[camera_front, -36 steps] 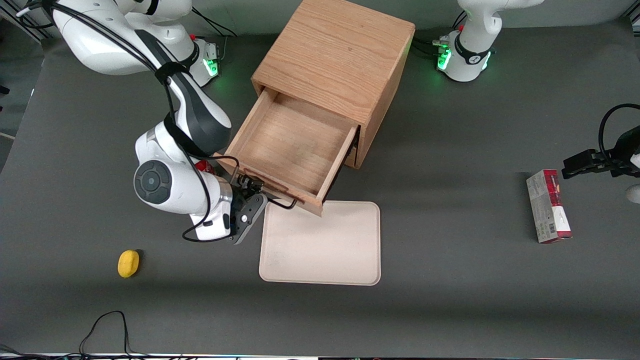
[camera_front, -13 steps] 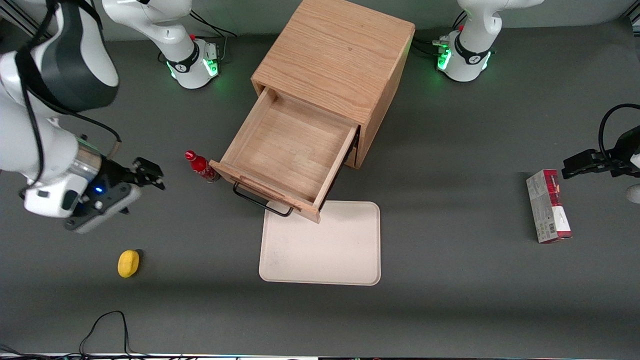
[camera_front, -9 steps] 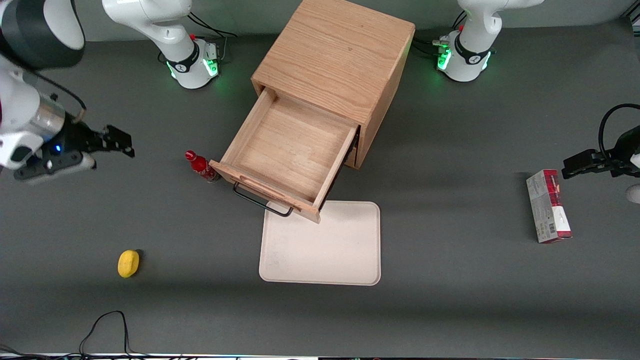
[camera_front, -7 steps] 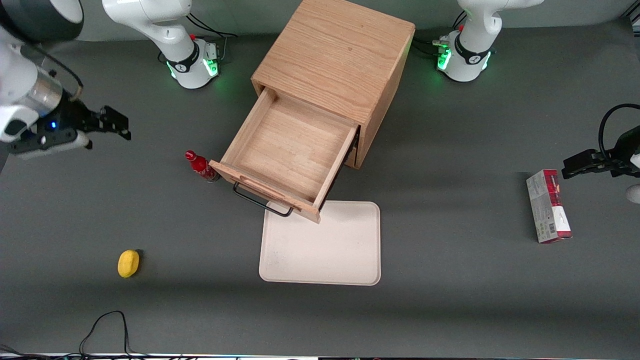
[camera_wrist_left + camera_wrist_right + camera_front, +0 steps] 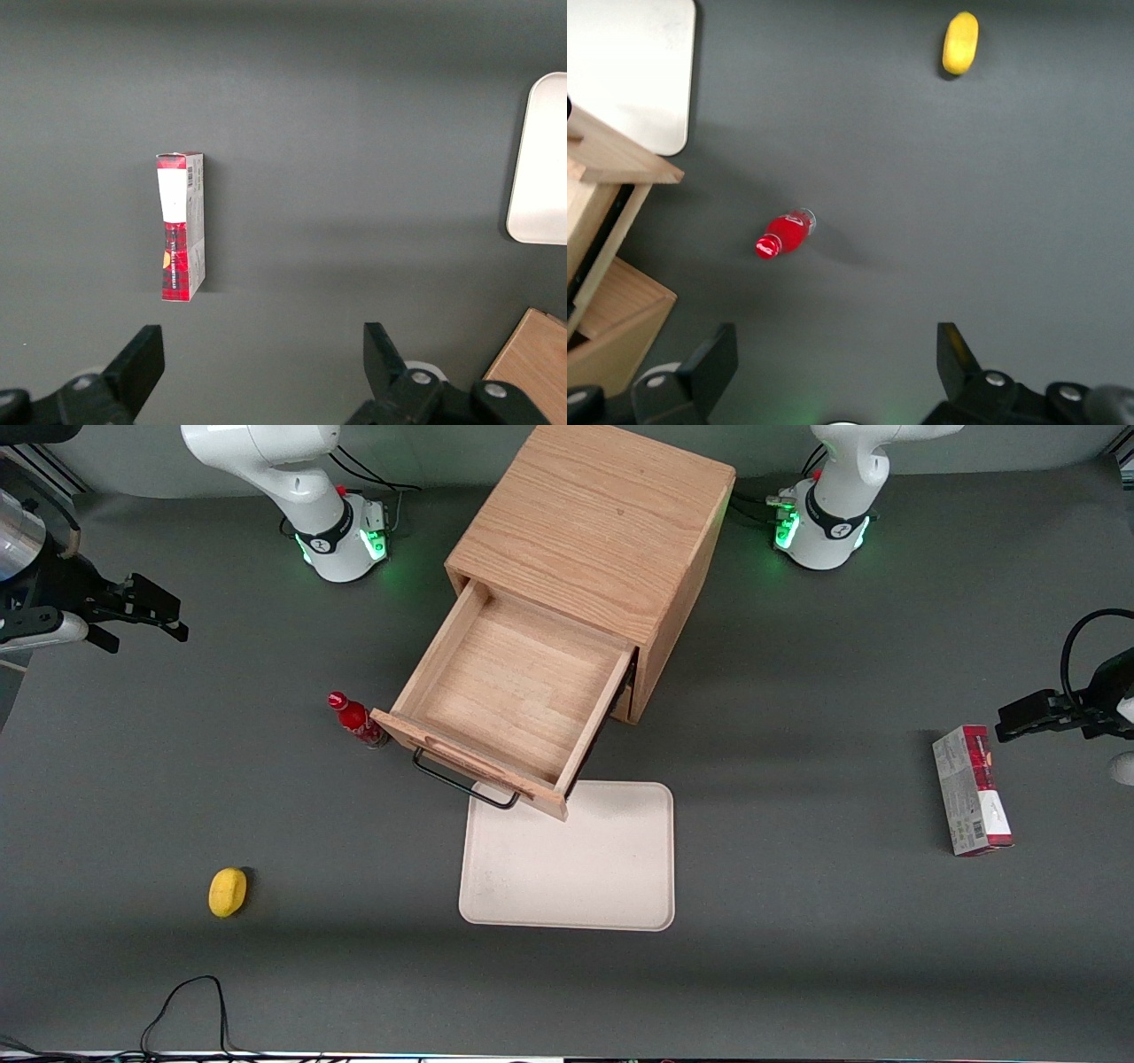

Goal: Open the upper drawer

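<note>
The upper drawer (image 5: 514, 691) of the light-oak cabinet (image 5: 594, 522) stands pulled far out and is empty inside; its thin black bar handle (image 5: 462, 781) hangs over the edge of the tray. A corner of the drawer also shows in the right wrist view (image 5: 607, 159). My gripper (image 5: 151, 611) is open and empty, raised high toward the working arm's end of the table, well away from the drawer. In the right wrist view (image 5: 837, 354) its fingers stand wide apart over bare table.
A cream tray (image 5: 567, 859) lies in front of the drawer. A red bottle (image 5: 356, 720) stands beside the drawer's front corner, also in the right wrist view (image 5: 784, 235). A yellow lemon (image 5: 228, 891) lies nearer the front camera. A red box (image 5: 972, 788) lies toward the parked arm's end.
My gripper has left the drawer handle and swung up and away toward the working arm's end of the table. The drawer stays pulled out.
</note>
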`<action>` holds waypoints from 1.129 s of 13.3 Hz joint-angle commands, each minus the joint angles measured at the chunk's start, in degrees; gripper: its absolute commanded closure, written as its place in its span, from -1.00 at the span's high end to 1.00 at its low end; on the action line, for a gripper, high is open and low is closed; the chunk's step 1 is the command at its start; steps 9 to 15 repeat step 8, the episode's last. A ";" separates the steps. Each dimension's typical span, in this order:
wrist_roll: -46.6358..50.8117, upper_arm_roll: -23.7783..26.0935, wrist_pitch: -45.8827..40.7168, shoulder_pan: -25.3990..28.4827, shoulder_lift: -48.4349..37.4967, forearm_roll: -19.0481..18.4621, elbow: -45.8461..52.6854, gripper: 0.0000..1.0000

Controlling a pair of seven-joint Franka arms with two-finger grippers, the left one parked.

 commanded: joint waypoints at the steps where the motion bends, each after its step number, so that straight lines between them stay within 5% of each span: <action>1: 4.94 0.22 -0.79 0.74 1.04 -1.27 1.47 1.00; 15: 6.09 0.22 -1.93 0.56 2.35 -2.40 3.48 1.00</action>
